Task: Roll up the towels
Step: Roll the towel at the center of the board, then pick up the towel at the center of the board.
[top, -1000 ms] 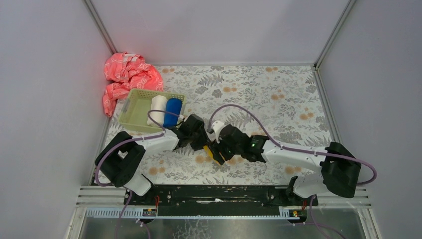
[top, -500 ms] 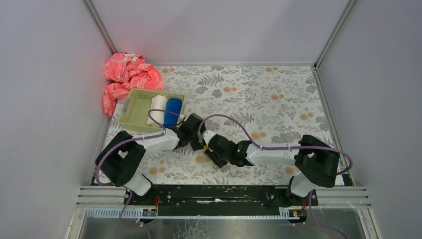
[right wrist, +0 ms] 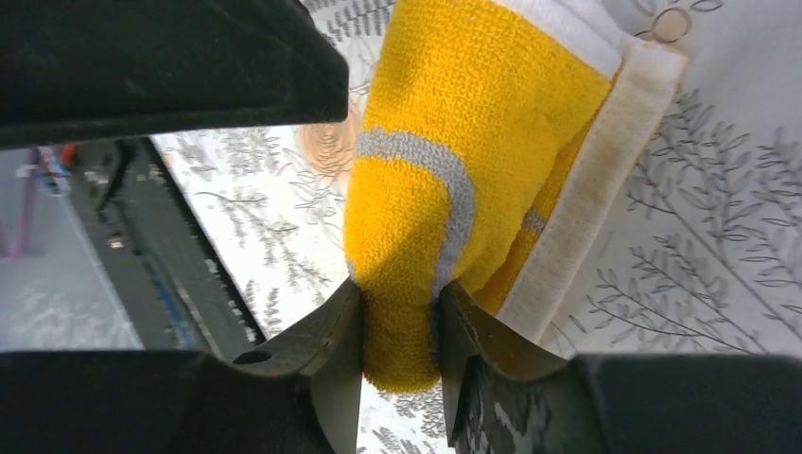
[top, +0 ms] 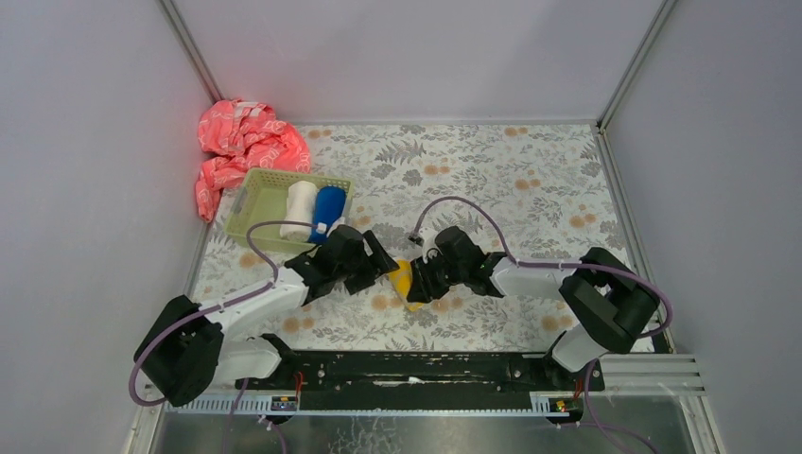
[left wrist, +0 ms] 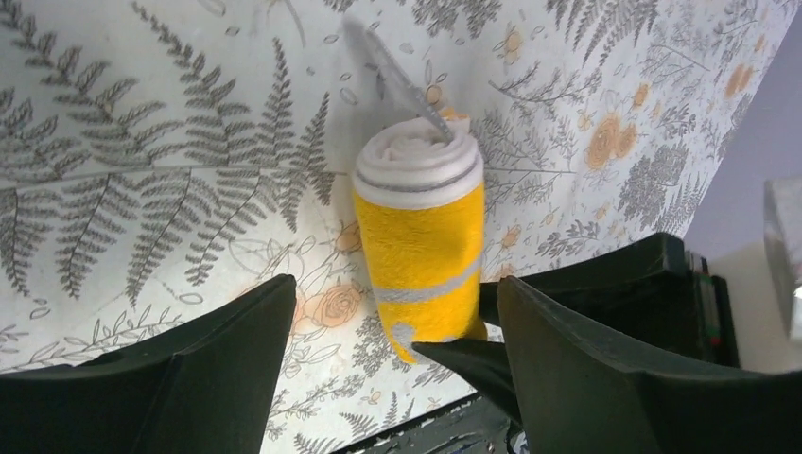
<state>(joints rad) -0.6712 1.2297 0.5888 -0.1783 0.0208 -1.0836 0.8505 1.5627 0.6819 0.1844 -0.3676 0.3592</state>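
**A:** Yellow-orange towel [left wrist: 421, 251], status?

**B:** Rolled into a tight cylinder with a grey stripe round it. Pale inner layers show as a spiral at one end. It's over the floral bench [top: 530, 180], front-centre, between the two arms.

**A:** Who has it?

**B:** Right end effector [right wrist: 397, 336]. Its fingers are clamped on the end of the roll opposite the spiral, with the cloth bunched between the pads. A pale hemmed edge runs down the side of the roll in that wrist view.

**A:** Left end effector [left wrist: 394, 284]?

**B:** Jaws spread wide, straddling the roll from the other side. There's a clear gap to one finger. The other finger is just beside the cloth, and I can't tell if it touches. It's gripping nothing.

**A:** Is the roll resting on the bench or lifted?

**B:** Can't tell from these views.

**A:** The other two?

**B:** Cream-white towel [top: 301, 206] and royal blue towel [top: 328, 210] are both rolled. They sit side by side in the pale green basket [top: 257, 203] at the left of the bench, blue on the side nearer the arms' fingers. A pink-red cloth [top: 244, 149] lies crumpled in the back-left corner, just behind the basket.
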